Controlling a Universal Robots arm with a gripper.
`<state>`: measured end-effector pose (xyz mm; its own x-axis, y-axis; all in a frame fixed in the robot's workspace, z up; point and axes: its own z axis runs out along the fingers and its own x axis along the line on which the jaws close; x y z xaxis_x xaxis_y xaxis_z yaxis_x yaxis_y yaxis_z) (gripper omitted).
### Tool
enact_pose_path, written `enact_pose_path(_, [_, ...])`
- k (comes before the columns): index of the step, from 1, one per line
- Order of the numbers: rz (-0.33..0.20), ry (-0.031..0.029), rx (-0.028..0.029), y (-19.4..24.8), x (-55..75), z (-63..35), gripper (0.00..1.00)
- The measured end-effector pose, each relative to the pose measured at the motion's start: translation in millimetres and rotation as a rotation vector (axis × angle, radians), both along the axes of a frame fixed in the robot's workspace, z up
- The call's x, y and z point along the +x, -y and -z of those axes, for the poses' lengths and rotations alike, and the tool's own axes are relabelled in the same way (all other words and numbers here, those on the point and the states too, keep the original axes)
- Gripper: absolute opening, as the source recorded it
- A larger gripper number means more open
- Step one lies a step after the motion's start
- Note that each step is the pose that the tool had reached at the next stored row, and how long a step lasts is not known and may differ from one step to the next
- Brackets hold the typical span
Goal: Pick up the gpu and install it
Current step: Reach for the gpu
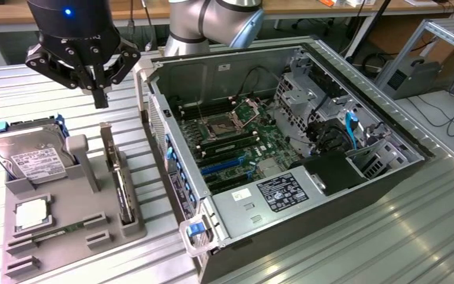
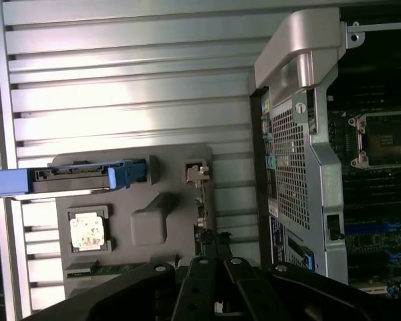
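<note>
Fingers (image 2: 215,246) pressed together and empty, the gripper (image 1: 101,102) is hanging vertically over 1 gpu (image 1: 122,186) standing on edge in 1 grey holder (image 1: 69,228).

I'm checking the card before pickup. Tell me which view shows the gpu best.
The exterior view: the gpu stands on edge in the grey holder, its whole length visible. The wrist view catches the gpu edge-on, with the gripper covering one end.
</note>
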<state>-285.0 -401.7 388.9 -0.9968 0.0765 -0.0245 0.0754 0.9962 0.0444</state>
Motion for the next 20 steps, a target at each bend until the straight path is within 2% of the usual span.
enact_pose_path(20, [0.0, 0.0, 0.0, 20.4, -0.5, 0.0, 0.11])
